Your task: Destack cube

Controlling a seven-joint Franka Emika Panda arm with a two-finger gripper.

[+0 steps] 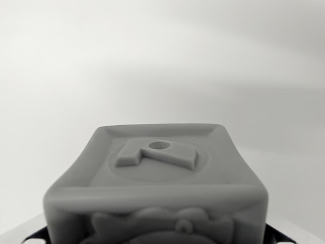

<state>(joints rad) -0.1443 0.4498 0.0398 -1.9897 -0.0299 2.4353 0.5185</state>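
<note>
Wrist view: only one camera is given, and a single grey cube (pixel 155 178) fills the lower middle of it, very close to the lens.
Cube top face: raised rim around a sunken square, with a round recess inside it and an embossed angular shape that has a small hole in it.
Cube front face: faces the camera and carries a relief figure, cut off by the bottom edge and too blurred to name.
Background: plain pale surface (pixel 162 56) with soft shadow bands; I cannot tell whether it is the table or a wall.
Lower corners: dark bits with a pale strip show at the wrist view's left and right beside the cube; possibly parts of the claw mount, too small and cropped to say.
Stack: no second cube is visible, since whatever lies under this one is out of frame, so I cannot tell whether it sits on another cube, on the table, or hangs lifted.
Progress: by my judgement the arm is at or near the cube, so the approach looks done; whether the cube has been taken off the stack and set down apart is not shown and counts as left.
Claw: no fingers can be made out; how wide it stands, and whether it touches or grips the cube, I cannot tell.
</note>
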